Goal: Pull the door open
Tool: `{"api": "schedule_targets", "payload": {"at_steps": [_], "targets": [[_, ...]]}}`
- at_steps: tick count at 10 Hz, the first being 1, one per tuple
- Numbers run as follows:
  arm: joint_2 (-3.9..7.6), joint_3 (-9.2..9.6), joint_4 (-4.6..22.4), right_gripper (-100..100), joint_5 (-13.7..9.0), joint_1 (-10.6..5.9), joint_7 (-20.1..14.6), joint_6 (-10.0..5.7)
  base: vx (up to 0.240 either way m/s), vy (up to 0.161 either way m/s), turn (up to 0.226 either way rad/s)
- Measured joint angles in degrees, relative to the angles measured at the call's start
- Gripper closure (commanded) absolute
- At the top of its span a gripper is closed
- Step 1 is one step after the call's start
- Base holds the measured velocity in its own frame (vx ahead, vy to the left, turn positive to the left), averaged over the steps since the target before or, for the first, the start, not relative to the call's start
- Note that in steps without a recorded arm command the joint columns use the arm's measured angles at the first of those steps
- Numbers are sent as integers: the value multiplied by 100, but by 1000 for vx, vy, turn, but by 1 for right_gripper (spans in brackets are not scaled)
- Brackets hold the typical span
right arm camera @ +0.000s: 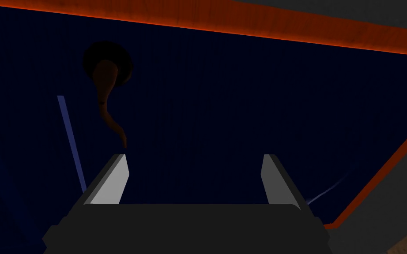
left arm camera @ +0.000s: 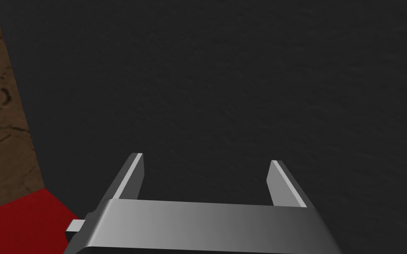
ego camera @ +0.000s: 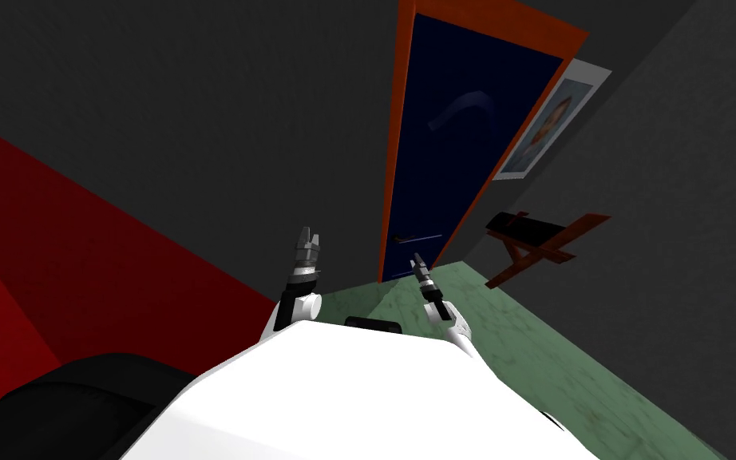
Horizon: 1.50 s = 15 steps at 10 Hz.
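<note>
R hand (right arm camera: pixel 194 159) nearer, fingers (right arm camera: pixel 112 181) apart, facing door (right arm camera: pixel 242 101); lever handle (right arm camera: pixel 106 95) just off one fingertip, long axis pointing at it.

Your head camera looks steeply down and forward, rolled, at the dark blue door (ego camera: pixel 470 128), which your right wrist camera also faces from close up, while your left wrist camera faces the dark grey wall (left arm camera: pixel 242 88) beside it.
</note>
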<state>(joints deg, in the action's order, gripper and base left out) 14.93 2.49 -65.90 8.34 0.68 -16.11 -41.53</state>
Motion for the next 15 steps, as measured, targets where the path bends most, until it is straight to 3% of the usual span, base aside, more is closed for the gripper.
{"api": "schedule_targets", "payload": {"at_steps": [4, 8, 15], "targets": [[76, 44, 526, -100, 33, -203, -92, -74, 46, -26, 46], [213, 102, 1364, -100, 75, -560, -250, -232, 85, -48, 89], [388, 177, 2178, -100, 125, -888, -455, -299, 50, -27, 38]]}}
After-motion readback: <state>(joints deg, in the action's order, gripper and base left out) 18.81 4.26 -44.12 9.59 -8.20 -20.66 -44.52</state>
